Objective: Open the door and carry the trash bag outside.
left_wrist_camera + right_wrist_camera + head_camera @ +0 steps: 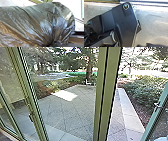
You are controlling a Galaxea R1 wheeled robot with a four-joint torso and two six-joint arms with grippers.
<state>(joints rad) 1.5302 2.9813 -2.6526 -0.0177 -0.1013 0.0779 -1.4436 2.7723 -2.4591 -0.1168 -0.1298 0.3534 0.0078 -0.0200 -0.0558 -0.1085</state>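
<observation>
Nearest the camera, in the left wrist view, the dark trash bag (37,25) bulges broadly, its glossy, thin plastic creased into folds that run together at a pinched neck. The left end effector is by that neck; I cannot tell how far open it is or whether it grips the plastic. The right end effector's opening and hold I cannot tell either. In the right wrist view, crumpled black material (88,33) lies beside the robot's own parts, above a smooth grey floor (154,30) with bright, pale patches.

In the head view, with twelve o'clock straight ahead, a thick green post (100,97) with a dark seam stands upright just past twelve, blocking part of the way. A slanting green door frame (30,94) with a handle (31,117) is at ten o'clock, and another slanting frame (156,114), with a metal handle (156,105), at two. Beyond lies textured grey paving (67,114) with diagonal joints and a sunlit rectangle, edged by a smooth pale kerb (130,117) towards one o'clock. Leafy shrubs (147,89) rise at one to two; a rough tree trunk (89,68) stands near twelve.
</observation>
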